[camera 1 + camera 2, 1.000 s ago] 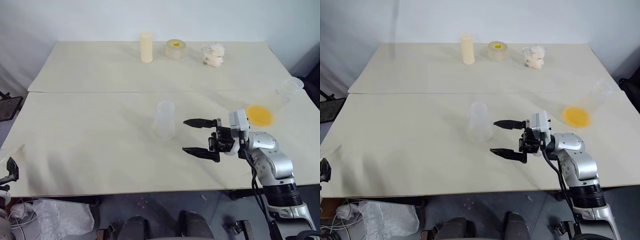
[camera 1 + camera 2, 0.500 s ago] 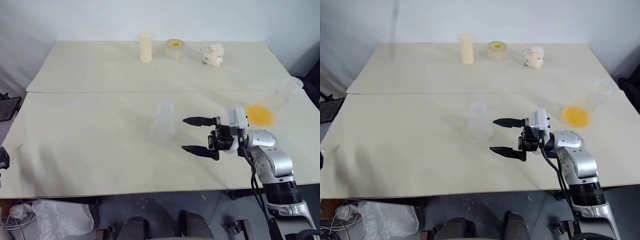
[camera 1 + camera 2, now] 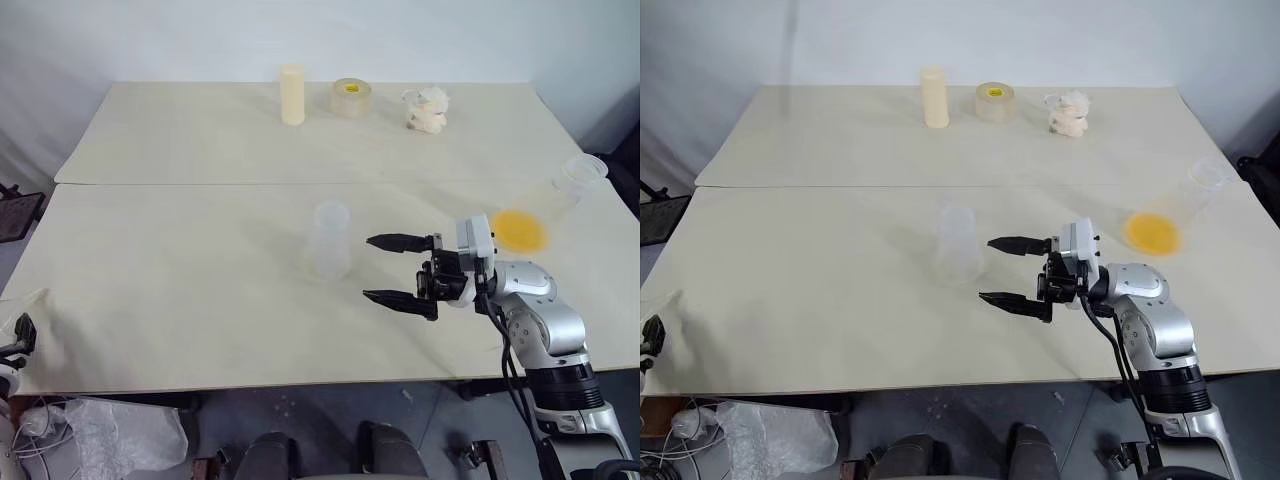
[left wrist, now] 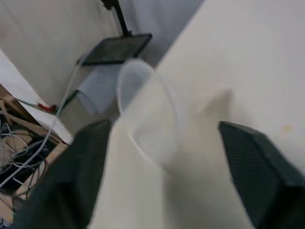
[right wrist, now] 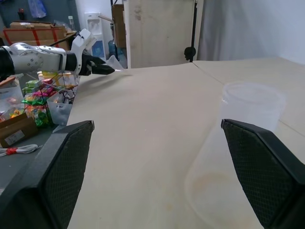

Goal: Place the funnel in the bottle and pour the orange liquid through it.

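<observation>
One risk: the funnel (image 4: 147, 119) at the table's (image 3: 200, 300) eight o'clock edge may slip off; right gripper (image 3: 395, 270) released, left gripper (image 4: 164, 125) I cannot tell.

The table (image 3: 200, 300) carries a matt cream surface, smooth apart from faint creases. On it, the bottle (image 3: 331, 240) is frosted, translucent plastic. Right of the bottle, a clear glossy flask (image 3: 560, 195) stands upright, holding the orange liquid (image 3: 519, 230). Along the table's far edge stand an opaque matt cream cylinder (image 3: 292, 95) and a glossy tape roll (image 3: 351, 97). The right gripper (image 3: 400, 270) has matt black fingers (image 3: 395, 242) and a satin silver arm shell. The funnel (image 4: 147, 114) is thin clear plastic.
</observation>
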You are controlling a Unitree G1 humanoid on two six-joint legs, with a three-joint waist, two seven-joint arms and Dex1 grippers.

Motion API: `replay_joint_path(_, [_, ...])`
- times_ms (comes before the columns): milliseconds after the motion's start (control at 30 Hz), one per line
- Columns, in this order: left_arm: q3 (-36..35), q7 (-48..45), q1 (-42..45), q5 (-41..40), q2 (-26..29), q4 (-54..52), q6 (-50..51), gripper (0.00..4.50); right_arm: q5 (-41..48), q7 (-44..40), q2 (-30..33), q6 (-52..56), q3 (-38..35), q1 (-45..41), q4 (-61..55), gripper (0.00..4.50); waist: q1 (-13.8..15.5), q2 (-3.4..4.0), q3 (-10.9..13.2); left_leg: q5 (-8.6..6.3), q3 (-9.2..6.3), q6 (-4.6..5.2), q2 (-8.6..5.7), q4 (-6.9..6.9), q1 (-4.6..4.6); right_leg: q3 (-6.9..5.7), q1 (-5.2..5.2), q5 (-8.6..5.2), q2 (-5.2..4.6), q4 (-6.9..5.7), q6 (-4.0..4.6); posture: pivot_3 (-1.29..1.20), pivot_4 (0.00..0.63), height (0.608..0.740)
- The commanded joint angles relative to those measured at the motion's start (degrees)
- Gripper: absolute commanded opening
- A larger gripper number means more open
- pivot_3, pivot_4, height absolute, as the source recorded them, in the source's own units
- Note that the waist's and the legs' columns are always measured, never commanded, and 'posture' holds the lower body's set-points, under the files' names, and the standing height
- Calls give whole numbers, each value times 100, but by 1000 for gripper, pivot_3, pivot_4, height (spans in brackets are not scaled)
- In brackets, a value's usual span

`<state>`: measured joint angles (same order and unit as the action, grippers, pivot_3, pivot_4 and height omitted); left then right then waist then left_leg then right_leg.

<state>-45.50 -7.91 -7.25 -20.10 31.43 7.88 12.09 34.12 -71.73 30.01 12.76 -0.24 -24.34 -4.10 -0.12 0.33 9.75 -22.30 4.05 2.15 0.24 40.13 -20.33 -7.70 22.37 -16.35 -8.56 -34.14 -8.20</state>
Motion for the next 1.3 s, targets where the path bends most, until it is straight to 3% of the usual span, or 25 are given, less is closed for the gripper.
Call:
replay_joint_path(33, [27, -97, -19, -29, 45, -214, -40, 2309, 39, 31, 4, -81, -101, -35, -142, 4500, 5, 0, 0, 0, 0, 0, 0, 0, 0, 0, 0, 0, 0, 0, 0, 0, 150, 740])
replay_joint_path(267, [17, -284, -110, -129, 119, -383, 180, 42, 32, 70, -2, -89, -95, -8, -219, 4500, -7, 0, 0, 0, 0, 0, 0, -1, 0, 0, 1, 0, 0, 0, 0, 0, 150, 740])
replay_joint_path(467, [-4, -500, -255, -235, 181, -729, 388, 17, 62, 140, 42, -18, -111, -49, -290, 4500, -6, 0, 0, 0, 0, 0, 0, 0, 0, 1, 1, 0, 0, 0, 0, 0, 150, 740])
replay_joint_path(767, [295, -1404, -604, -1131, 397, -2735, 1391, 17, 328, 37, 206, 21, -341, 77, -393, 4500, 3, 0, 2, 0, -5, 0, -1, 0, 0, 9, -1, 0, -3, 2, 0, 0, 150, 740])
replay_joint_path(1100, [1408, -1991, 1066, -1709, 1293, -3182, 2260, 17, 379, 168, 98, -19, -389, 163, -619, 4500, 12, 2, 3, 0, -2, 0, -5, 0, -1, 7, 0, 0, 1, 0, 0, 0, 150, 740])
replay_joint_path(1300, [2142, -2193, 2592, -2049, 1393, -2866, 2765, 17, 284, 403, 61, -97, -398, 311, -739, 4500, 4, 1, 3, 1, -4, -1, -27, 1, -2, 4, 0, 0, 5, -2, 0, 0, 150, 740])
